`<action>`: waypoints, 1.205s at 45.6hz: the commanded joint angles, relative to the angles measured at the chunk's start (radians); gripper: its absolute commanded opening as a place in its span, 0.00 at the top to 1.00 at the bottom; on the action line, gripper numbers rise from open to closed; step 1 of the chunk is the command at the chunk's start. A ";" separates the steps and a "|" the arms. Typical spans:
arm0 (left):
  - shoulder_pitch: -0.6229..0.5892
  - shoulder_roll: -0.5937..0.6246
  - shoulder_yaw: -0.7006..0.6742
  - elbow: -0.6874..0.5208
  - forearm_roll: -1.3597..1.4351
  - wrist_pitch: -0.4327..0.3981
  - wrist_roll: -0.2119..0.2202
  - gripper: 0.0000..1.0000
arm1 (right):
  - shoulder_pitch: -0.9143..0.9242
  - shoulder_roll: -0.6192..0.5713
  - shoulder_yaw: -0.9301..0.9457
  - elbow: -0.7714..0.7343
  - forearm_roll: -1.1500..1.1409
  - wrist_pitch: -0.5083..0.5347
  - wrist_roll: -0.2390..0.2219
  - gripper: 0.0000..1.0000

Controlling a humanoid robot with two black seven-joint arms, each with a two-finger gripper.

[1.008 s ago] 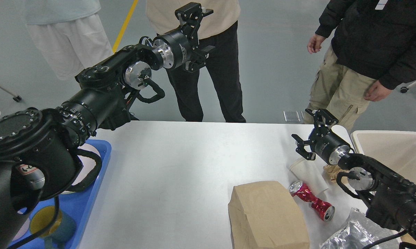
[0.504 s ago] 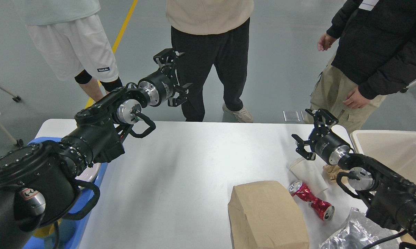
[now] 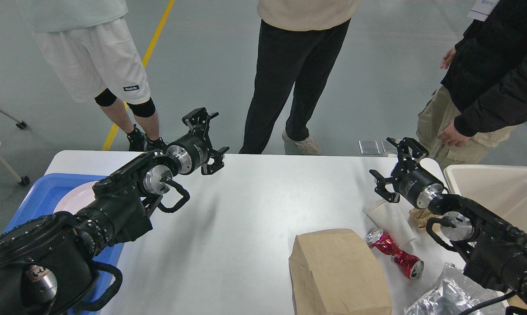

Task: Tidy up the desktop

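Both black grippers — left (image 3: 209, 136), right (image 3: 394, 168) — spread empty over the smooth matte desktop (image 3: 246, 210).

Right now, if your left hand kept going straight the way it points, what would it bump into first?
Probably nothing on the desktop: my left hand, open, points forward and slightly down toward the far edge, roughly toward the person in black trousers. Depth is unclear.

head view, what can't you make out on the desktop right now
- Blue tray: my left arm covers most of it; only part of a white plate shows.
- Silver foil bag: cut off by the bottom edge.
- Beige bin: inside cut off at the right edge.
- Crumpled tan item: partly hidden behind the right arm.
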 commanded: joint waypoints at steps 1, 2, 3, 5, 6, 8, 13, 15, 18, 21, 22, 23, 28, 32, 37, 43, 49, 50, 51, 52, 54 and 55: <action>0.025 0.011 -0.048 -0.003 -0.006 -0.001 -0.026 0.03 | 0.000 0.000 0.000 0.000 0.000 0.000 0.000 0.00; 0.026 0.011 -0.058 -0.003 -0.008 -0.003 -0.032 0.03 | 0.000 0.000 0.000 0.000 0.000 0.000 0.000 0.00; 0.028 0.011 -0.074 -0.003 -0.008 -0.003 -0.040 0.03 | 0.000 0.000 0.000 0.000 0.000 0.000 0.000 0.00; 0.039 0.010 -0.110 -0.006 -0.012 -0.003 -0.060 0.03 | 0.000 0.000 0.000 0.000 0.000 0.000 0.000 0.00; 0.046 0.011 -0.129 -0.010 -0.014 -0.003 -0.070 0.03 | 0.000 0.000 0.000 0.000 0.000 0.000 0.000 0.00; 0.062 0.011 -0.161 -0.016 -0.014 -0.009 -0.090 0.03 | 0.000 0.000 0.000 0.000 0.000 0.000 0.000 0.00; 0.075 0.011 -0.193 -0.019 -0.014 -0.026 -0.132 0.03 | 0.000 0.000 0.000 0.000 0.000 0.000 0.000 0.00; 0.077 0.011 -0.196 -0.019 -0.014 -0.036 -0.143 0.03 | 0.000 0.000 0.000 0.000 0.000 0.000 0.000 0.00; 0.083 0.013 -0.196 -0.019 -0.014 -0.055 -0.163 0.03 | 0.000 0.000 0.000 0.000 0.000 0.000 0.000 0.00; 0.091 0.015 -0.196 -0.019 -0.014 -0.072 -0.198 0.03 | 0.000 0.000 0.000 0.000 0.000 0.000 0.000 0.00; 0.092 0.015 -0.195 -0.019 -0.014 -0.076 -0.212 0.03 | 0.000 0.000 0.000 0.000 0.000 0.000 0.000 0.00; 0.095 0.015 -0.195 -0.019 -0.012 -0.084 -0.228 0.03 | 0.000 0.000 0.000 0.000 0.000 0.000 0.000 0.00; 0.106 0.013 -0.193 -0.019 -0.012 -0.110 -0.314 0.03 | 0.000 0.000 0.000 0.000 0.000 0.000 0.000 0.00; 0.121 0.015 -0.193 -0.019 -0.012 -0.144 -0.391 0.03 | 0.000 0.000 0.000 0.000 0.000 0.000 0.000 0.00; 0.141 0.013 -0.195 -0.019 -0.014 -0.165 -0.518 0.03 | 0.000 0.000 0.000 0.000 0.000 0.000 0.000 0.00; 0.149 0.010 -0.190 -0.019 -0.014 -0.167 -0.653 0.03 | 0.000 0.000 0.000 0.000 0.000 0.001 0.000 0.00; 0.160 0.007 -0.192 -0.019 -0.014 -0.167 -0.724 0.03 | 0.000 0.000 0.000 0.000 0.000 0.000 0.000 0.00; 0.161 0.007 -0.192 -0.019 -0.014 -0.167 -0.732 0.03 | 0.000 0.000 0.000 0.000 0.000 0.000 0.000 0.00; 0.161 0.007 -0.192 -0.019 -0.014 -0.167 -0.736 0.03 | 0.000 0.000 0.000 0.000 0.000 0.000 0.000 0.00; 0.161 0.007 -0.192 -0.019 -0.014 -0.167 -0.741 0.03 | 0.000 0.000 0.000 0.000 0.000 0.000 0.000 0.00; 0.161 0.007 -0.192 -0.019 -0.014 -0.167 -0.744 0.03 | 0.000 0.000 0.000 0.000 0.000 0.000 0.000 0.00; 0.161 0.007 -0.192 -0.019 -0.014 -0.167 -0.742 0.03 | 0.000 0.000 0.000 0.000 0.002 0.000 0.000 0.00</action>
